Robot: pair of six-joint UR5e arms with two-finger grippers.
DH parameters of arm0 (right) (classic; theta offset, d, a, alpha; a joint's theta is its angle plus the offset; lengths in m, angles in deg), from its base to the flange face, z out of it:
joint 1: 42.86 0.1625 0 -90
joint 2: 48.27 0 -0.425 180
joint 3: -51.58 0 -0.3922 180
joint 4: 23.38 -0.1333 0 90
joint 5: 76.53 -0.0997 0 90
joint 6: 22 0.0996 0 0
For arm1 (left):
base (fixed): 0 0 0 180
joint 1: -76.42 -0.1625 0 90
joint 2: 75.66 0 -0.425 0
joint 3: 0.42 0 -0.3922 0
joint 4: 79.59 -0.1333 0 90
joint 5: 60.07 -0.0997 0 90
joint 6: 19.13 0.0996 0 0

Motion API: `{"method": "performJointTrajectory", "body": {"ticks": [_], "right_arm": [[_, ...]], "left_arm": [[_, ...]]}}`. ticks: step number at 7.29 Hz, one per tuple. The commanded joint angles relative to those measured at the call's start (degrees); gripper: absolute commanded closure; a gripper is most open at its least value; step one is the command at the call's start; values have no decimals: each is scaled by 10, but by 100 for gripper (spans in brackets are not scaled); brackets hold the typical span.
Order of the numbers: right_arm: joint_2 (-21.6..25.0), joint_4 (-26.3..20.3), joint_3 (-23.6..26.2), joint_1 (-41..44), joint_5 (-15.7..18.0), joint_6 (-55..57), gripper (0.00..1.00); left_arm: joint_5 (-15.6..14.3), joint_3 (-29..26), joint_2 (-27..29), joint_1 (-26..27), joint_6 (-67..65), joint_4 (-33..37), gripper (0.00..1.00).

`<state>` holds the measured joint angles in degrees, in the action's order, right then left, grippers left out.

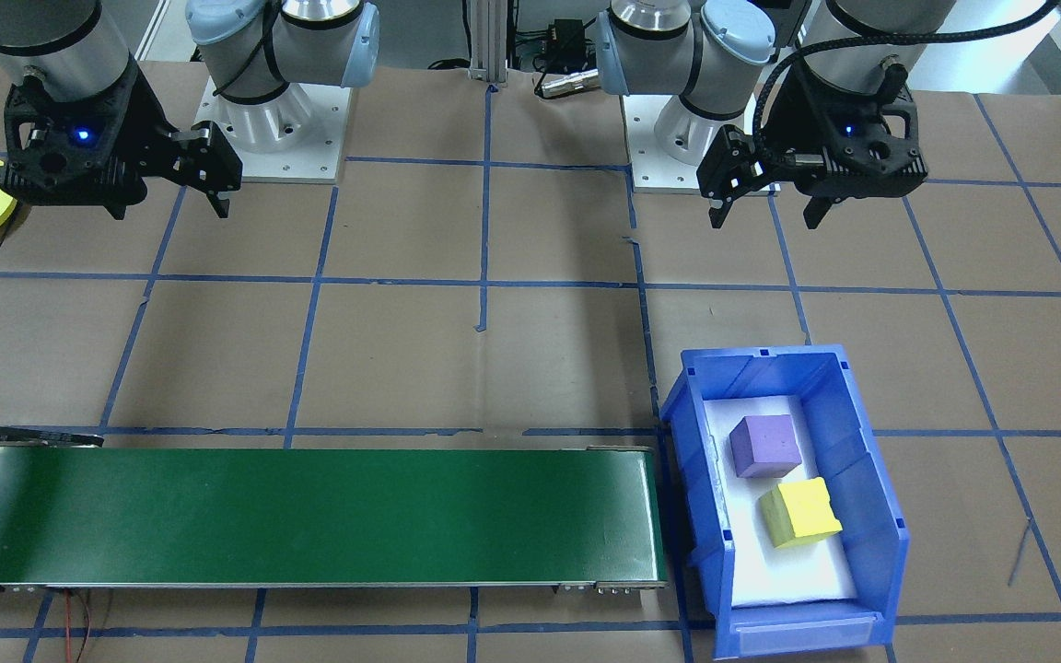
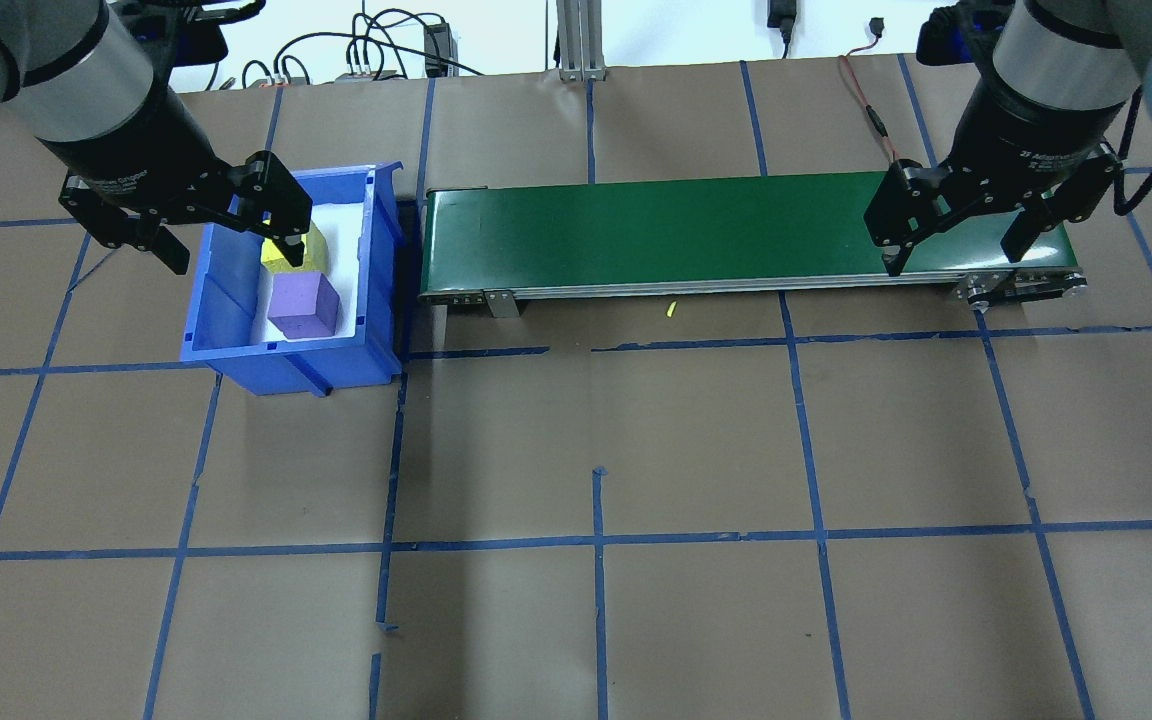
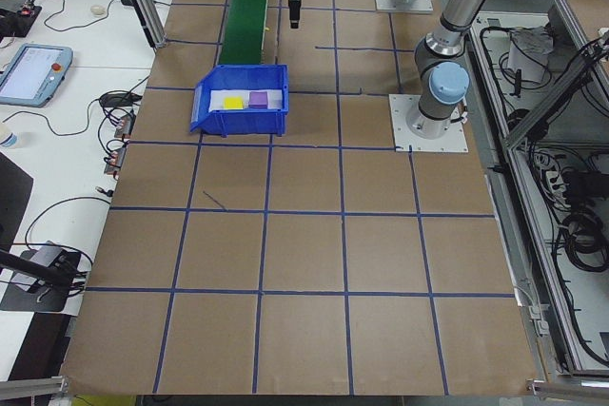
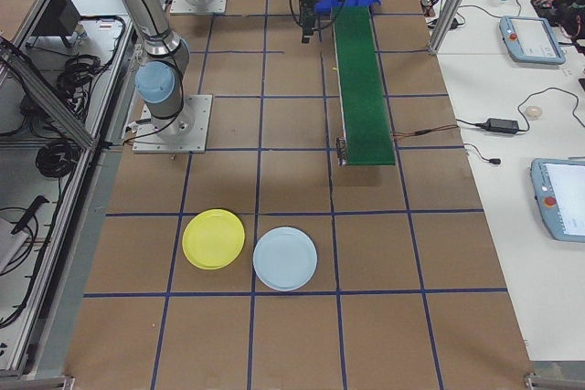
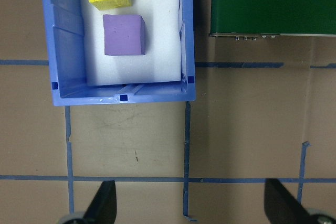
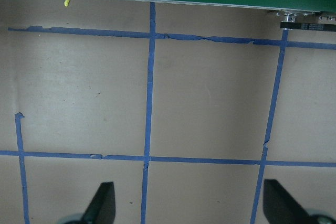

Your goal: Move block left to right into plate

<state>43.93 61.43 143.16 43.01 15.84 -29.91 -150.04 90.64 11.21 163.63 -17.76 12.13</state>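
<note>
No block is yet picked: the left hand [image 2: 226, 220], wide open and empty, must be lowered onto the purple cube [image 2: 303, 304] in the blue bin [image 2: 236, 350].

Robotics lab. Two arms bolted on metal base plates [image 3: 429, 124] to paper-covered table [image 2: 696, 440] gridded with blue tape [image 2: 596, 540]; green conveyor belt [image 1: 309, 516]; aluminium framing [image 3: 143, 2]; control tablets [image 4: 526, 38] and loose cables [image 3: 57, 235] on side benches.

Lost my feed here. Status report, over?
Both grippers open, empty: left gripper, right gripper. Purple block and yellow block in blue bin. Yellow plate bare. Conveyor clear.
</note>
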Motion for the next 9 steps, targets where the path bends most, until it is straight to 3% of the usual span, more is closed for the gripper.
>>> {"method": "performJointTrajectory", "body": {"ticks": [1,6,8,9], "right_arm": [[0,0,0,0,0,0,0],[0,0,0,0,0,0,0],[0,0,0,0,1,0,0],[0,0,0,0,0,0,0]], "left_arm": [[0,0,0,0,6,0,0],[1,12,10,-4,16,-9,0],[-15,-10,130,-12,21,-105,0],[-14,-25,169,-19,21,-122,0]]}}
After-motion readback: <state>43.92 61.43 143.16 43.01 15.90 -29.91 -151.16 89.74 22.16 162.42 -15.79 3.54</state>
